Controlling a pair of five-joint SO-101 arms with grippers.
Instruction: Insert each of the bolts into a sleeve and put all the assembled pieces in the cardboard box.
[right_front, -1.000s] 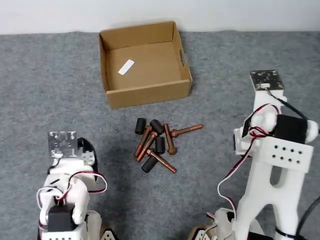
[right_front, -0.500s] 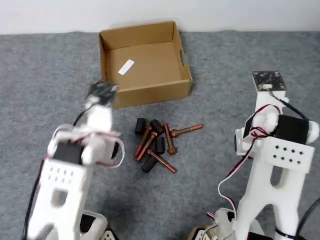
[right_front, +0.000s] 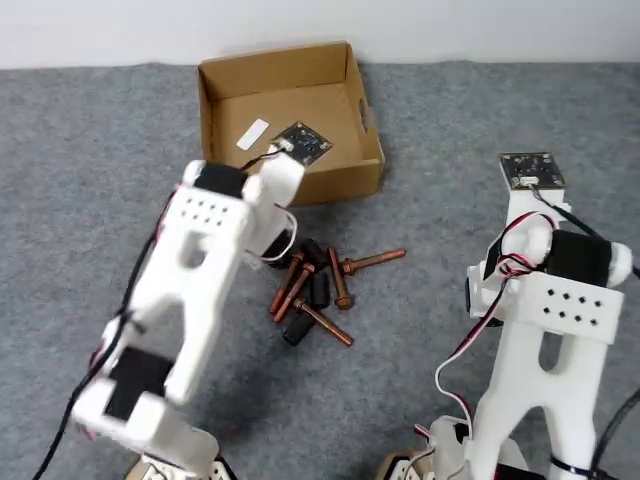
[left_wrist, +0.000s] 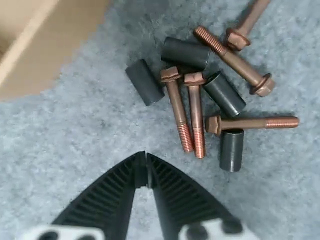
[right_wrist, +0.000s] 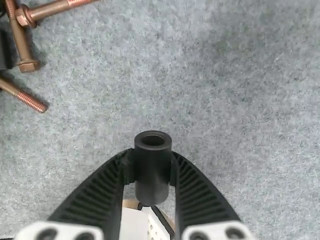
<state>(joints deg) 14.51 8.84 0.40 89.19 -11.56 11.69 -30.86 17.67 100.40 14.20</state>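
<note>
High view: my left gripper (left_wrist: 146, 157), fingers pressed together, has swung from lower left over the bolts (right_front: 372, 261) while the right gripper (right_wrist: 151, 161) pinches a sleeve (right_wrist: 152, 150), so I expect a bolt pickup next.

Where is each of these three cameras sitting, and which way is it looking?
High view: fixed above the table, looking down on the cardboard box, loose bolts and sleeves, the left arm and right arm.
Left wrist view: on the left arm's wrist, looking down past the left jaws, shut, at bolts, sleeves and a box corner.
Right wrist view: on the right arm's wrist, looking down past the right jaws, shut on a black sleeve, at the table.
Shared: high and left wrist views both show box and bolts.
</note>
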